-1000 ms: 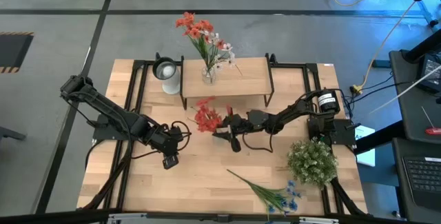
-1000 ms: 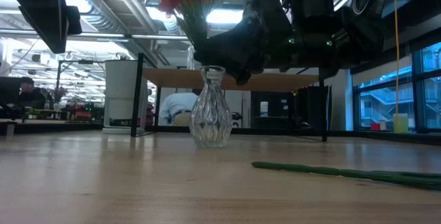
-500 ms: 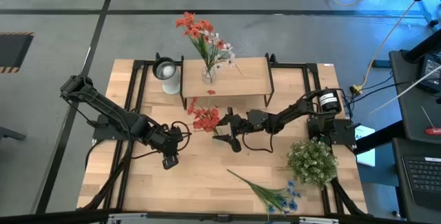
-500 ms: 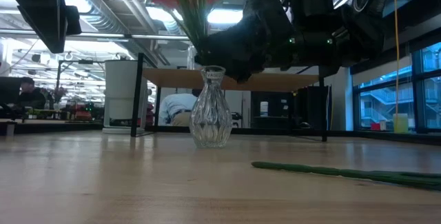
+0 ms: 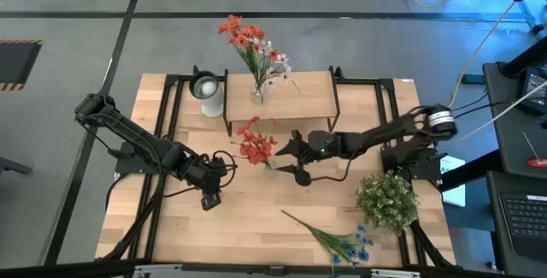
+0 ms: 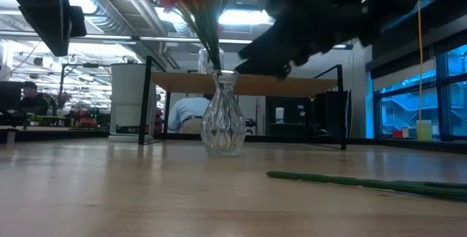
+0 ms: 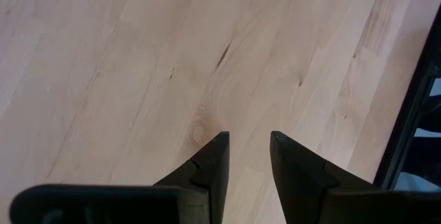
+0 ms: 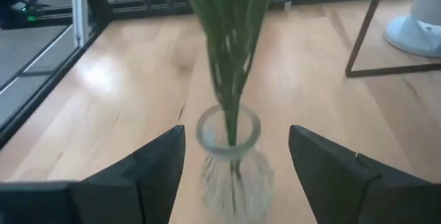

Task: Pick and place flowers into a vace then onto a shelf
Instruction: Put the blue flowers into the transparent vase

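Now red flowers (image 5: 256, 144) stand in a ribbed glass vase (image 6: 222, 118) between the right gripper's (image 5: 291, 160) part-open jaws.

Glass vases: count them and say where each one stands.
2. One glass vase stands on the shelf, holding red and white flowers. The other vase stands on the table before the shelf, red flowers in it, between the open right gripper's fingers.

A bunch of red flowers (image 5: 255, 144) stands upright in a clear glass vase (image 6: 223, 117) on the table, in front of the shelf (image 5: 291, 97). On the shelf another glass vase (image 5: 258, 92) holds red and white flowers (image 5: 252, 43). A blue-flowered stem (image 5: 329, 240) lies flat near the table's front edge.
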### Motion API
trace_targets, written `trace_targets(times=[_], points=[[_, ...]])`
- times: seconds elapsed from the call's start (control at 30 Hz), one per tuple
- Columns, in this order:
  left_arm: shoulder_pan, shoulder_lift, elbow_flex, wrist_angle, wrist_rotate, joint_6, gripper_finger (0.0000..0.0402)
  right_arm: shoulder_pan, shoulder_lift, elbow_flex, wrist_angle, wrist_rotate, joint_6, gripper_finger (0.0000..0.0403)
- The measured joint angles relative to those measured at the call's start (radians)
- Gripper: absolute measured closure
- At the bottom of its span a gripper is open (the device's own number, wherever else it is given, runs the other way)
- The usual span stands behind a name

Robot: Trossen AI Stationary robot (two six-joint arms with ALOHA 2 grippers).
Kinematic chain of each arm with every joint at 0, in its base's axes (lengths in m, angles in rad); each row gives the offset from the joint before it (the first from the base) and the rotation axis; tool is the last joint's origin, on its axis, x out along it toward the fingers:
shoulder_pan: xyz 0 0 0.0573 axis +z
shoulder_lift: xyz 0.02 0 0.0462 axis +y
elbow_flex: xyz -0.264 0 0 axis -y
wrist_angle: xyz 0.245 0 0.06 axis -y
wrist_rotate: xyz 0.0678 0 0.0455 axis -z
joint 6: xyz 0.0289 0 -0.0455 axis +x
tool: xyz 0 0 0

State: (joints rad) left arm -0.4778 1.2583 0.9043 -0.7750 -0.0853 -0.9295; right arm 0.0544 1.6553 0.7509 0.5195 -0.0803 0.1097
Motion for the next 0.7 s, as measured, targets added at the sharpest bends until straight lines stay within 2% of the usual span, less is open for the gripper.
trace_targets(times=[0.2, 0.27, 0.4, 0.47, 0.57, 0.63, 0.7], points=[[0.000, 0.000, -0.002, 0.036, -0.001, 0.021, 0.0302, 0.000, -0.201, 0.000, -0.265, 0.000, 0.015, 0.0142], [0.000, 0.000, -0.002, 0.142, -0.002, 0.073, 0.0302, 0.000, -0.268, 0.001, -0.381, 0.000, 0.045, 0.0142], [0.000, 0.023, -0.002, 0.422, -0.001, 0.317, 0.0302, 0.005, -0.377, 0.001, -0.548, 0.001, 0.092, 0.0142], [0.000, 0.054, -0.002, 0.546, -0.002, 0.434, 0.0302, 0.010, -0.415, 0.001, -0.593, 0.008, 0.100, 0.0143], [0.005, 0.117, -0.001, 0.731, -0.005, 0.524, 0.0302, 0.010, -0.451, 0.001, -0.636, 0.008, 0.129, 0.0143], [0.008, 0.164, 0.010, 0.814, -0.010, 0.569, 0.0302, 0.010, -0.462, 0.001, -0.667, 0.008, 0.157, 0.0143], [0.008, 0.210, 0.054, 0.827, -0.009, 0.627, 0.0302, 0.010, -0.465, 0.001, -0.687, 0.008, 0.178, 0.0143]])
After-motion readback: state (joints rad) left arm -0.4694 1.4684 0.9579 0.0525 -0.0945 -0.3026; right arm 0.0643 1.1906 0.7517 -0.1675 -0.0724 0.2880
